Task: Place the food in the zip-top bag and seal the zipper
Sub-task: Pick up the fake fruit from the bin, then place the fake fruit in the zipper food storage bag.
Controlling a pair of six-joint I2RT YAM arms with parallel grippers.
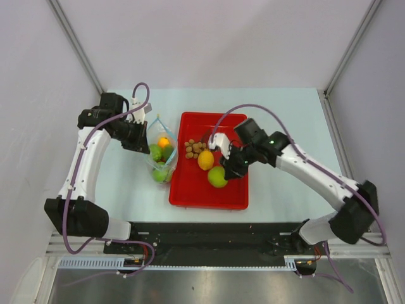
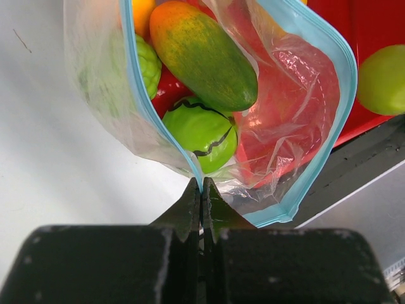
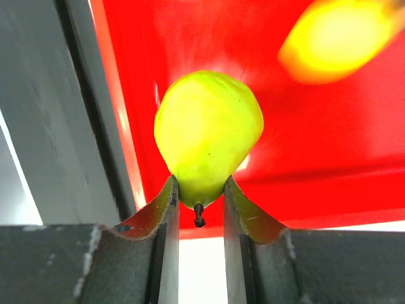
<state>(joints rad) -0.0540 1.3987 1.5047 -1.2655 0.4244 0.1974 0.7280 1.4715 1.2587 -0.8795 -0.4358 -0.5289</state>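
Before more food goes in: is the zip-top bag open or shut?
Open: the zipper strips stand apart around the fruits inside; the left gripper pinches one edge.

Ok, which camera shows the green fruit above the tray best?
Right wrist: the green fruit is large and centred, its stem end pinched in the right gripper. The top view shows it small, below the lemon. The left wrist catches only a slice of it past the bag.

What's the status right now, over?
Left gripper shut on light-blue zipper edge of clear plastic zip-top bag, mouth open, toy fruits inside. Right gripper pinching yellow-green pear-shaped toy fruit above red rectangular tray. Nothing between tray and bag.
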